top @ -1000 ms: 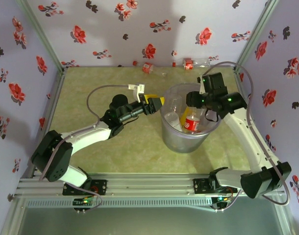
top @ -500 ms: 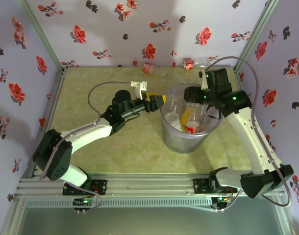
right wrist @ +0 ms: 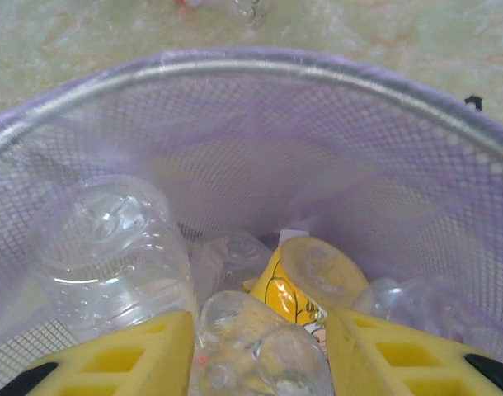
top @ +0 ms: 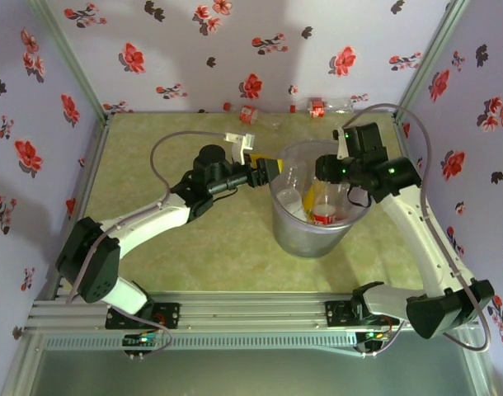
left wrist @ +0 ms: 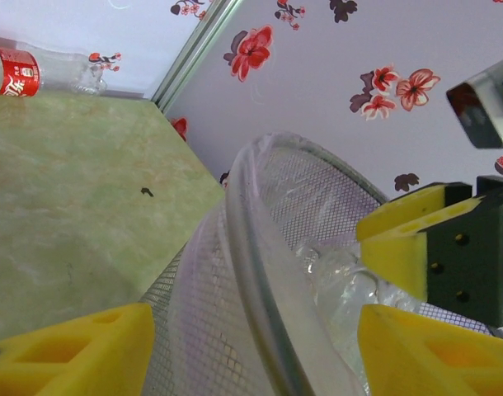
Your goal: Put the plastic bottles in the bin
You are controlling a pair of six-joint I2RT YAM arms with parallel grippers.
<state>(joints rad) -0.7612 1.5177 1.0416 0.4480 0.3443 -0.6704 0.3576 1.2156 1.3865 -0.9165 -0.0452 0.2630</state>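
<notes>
As the left end effector (left wrist: 256, 338) gapes astride the bin (left wrist: 247, 247), the right end effector (right wrist: 260, 326) sits part open.

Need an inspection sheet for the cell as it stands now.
surface: green marbled mat, no spills seen
job's things: bin upright, bottles inside, yellow bottle among them; loose bottle and second loose bottle lie by the far wall
clutter: dark speck on the mat
grippers: left gripper open, astride the bin's rim; right gripper over the bin, part open
cables: left cable and right cable loop free of the bin
surroundings: floral walls, metal frame posts
</notes>
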